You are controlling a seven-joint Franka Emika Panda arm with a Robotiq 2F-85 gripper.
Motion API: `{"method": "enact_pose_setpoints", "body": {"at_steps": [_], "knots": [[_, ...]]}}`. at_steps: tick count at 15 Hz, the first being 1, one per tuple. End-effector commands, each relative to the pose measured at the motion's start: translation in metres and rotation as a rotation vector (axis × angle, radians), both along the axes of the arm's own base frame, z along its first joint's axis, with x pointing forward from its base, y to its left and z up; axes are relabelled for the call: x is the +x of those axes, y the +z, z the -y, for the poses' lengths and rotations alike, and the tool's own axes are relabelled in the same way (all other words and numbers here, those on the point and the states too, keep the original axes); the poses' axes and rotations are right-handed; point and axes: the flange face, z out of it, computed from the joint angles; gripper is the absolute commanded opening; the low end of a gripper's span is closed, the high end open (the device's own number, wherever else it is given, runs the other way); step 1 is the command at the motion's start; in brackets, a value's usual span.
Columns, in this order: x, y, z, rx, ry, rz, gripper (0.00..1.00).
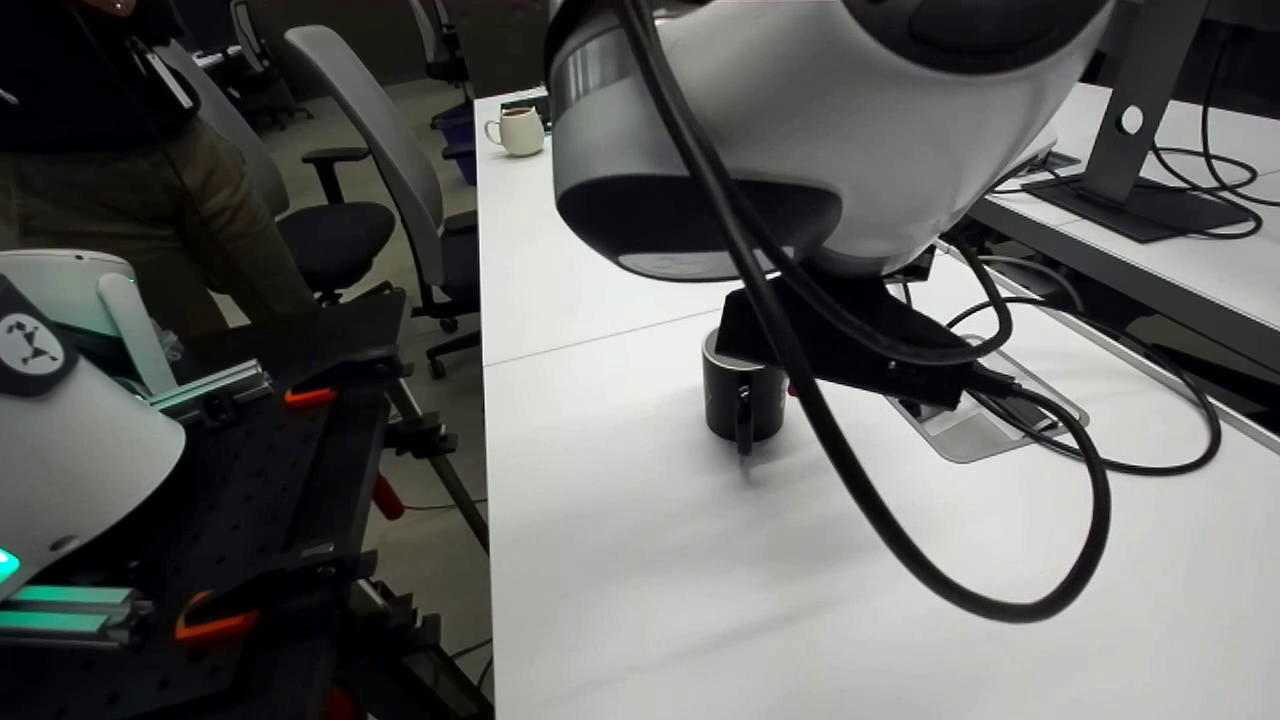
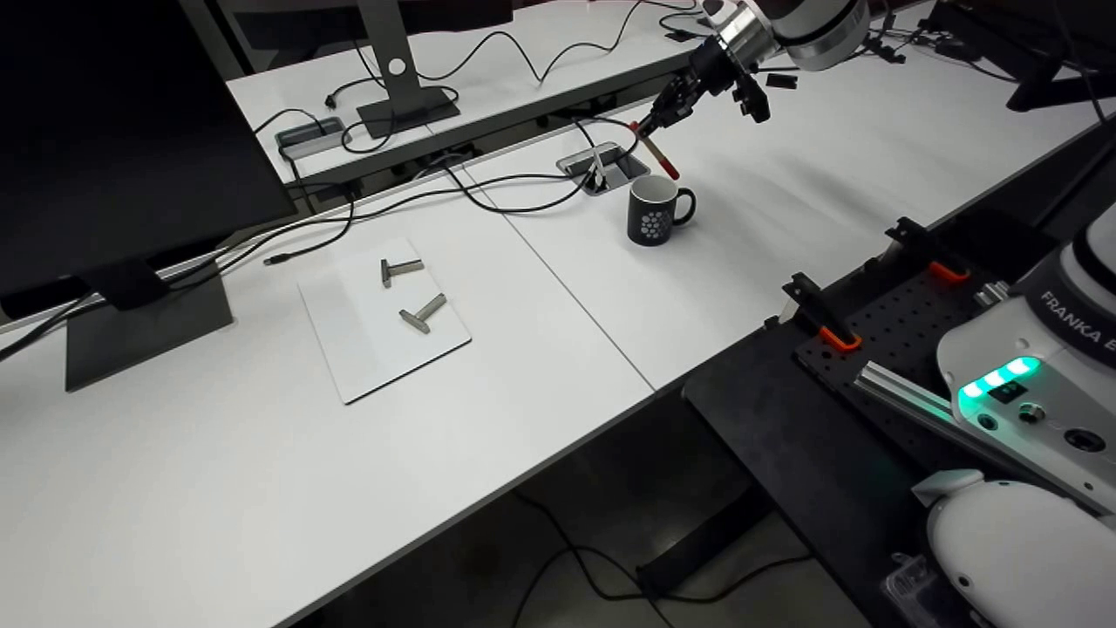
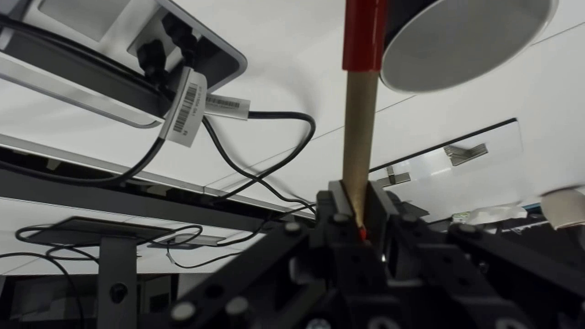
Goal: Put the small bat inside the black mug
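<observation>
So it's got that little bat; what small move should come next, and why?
Probably a slight lift and sideways shift, bringing the small bat over the opening of the black mug: the fingers grip it near its upper end, and its lower red end seems to hang beside the rim, not above the opening.

In your wrist view, the top edge cuts off the small bat and the black mug, the gripper partly hides the bat's held end, and the fine print on the cable labels is too small to read. In an exterior view, all but a red scrap of the bat is hidden; the top and left edges crop the person.
</observation>
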Motion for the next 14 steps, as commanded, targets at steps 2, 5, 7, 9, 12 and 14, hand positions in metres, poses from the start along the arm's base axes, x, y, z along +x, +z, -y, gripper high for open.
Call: {"method": "enact_pose_setpoints", "body": {"at_steps": [2,5,7,9,12,14], "knots": [[-0.004,0.000,-0.001,0.081,0.076,0.046,0.03],[-0.004,0.005,-0.001,0.076,0.091,0.067,0.03],[-0.003,0.011,-0.003,0.080,0.107,0.086,0.03],[-0.002,0.019,-0.006,0.086,0.127,0.109,0.03],[-0.003,0.028,-0.009,0.093,0.145,0.125,0.03],[-0.006,0.030,-0.011,0.113,0.160,0.125,0.03]]}}
